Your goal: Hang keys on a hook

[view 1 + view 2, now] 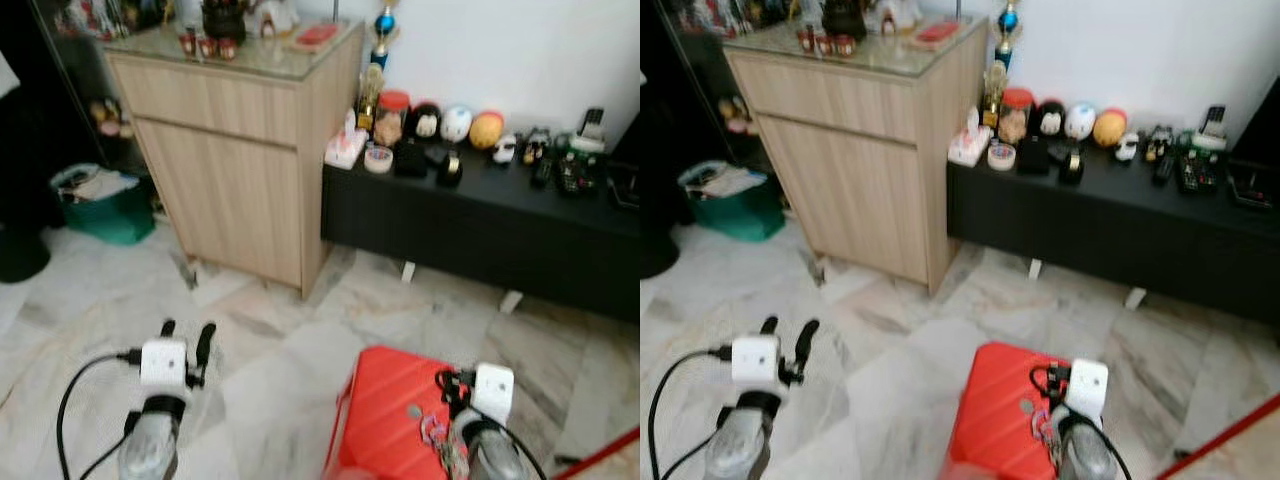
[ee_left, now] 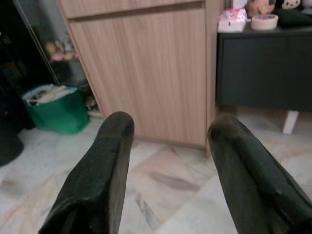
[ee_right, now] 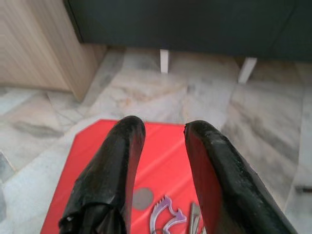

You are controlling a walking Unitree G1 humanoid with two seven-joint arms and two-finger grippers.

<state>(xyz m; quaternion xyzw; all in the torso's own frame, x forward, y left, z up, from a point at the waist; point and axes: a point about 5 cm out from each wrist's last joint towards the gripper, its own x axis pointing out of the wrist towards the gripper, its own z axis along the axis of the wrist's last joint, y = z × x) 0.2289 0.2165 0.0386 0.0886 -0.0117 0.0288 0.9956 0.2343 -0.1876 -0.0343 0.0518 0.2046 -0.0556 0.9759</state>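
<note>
**A:** What is at the far left of the frame?

**B:** At middle left a green bin sits on the marble floor. Beside it, from upper left toward the centre, stands a tall wooden cabinet with small items on its glass top.

**A:** And the robot's arms?

**B:** At lower left the left end effector hovers over bare floor, its two black fingers apart and holding nothing. At lower right the right end effector sits above a red stool, fingers parted with a gap between them, also empty.

**A:** Where are the keys?

**B:** The keys lie on the red surface at lower right, just below the right fingertips, with a pale purple charm and a round hole next to them.

**A:** What is further right?

**B:** A low black cabinet runs along the white wall, across upper right, crowded with toys and a roll of tape. I cannot make out a hook anywhere.

**A:** What could go wrong?

**B:** The bunch is flat and loose, so the fingers may pinch only the charm and let the keys dangle or slip off. They could also push the bunch across the smooth stool to its edge.
</note>
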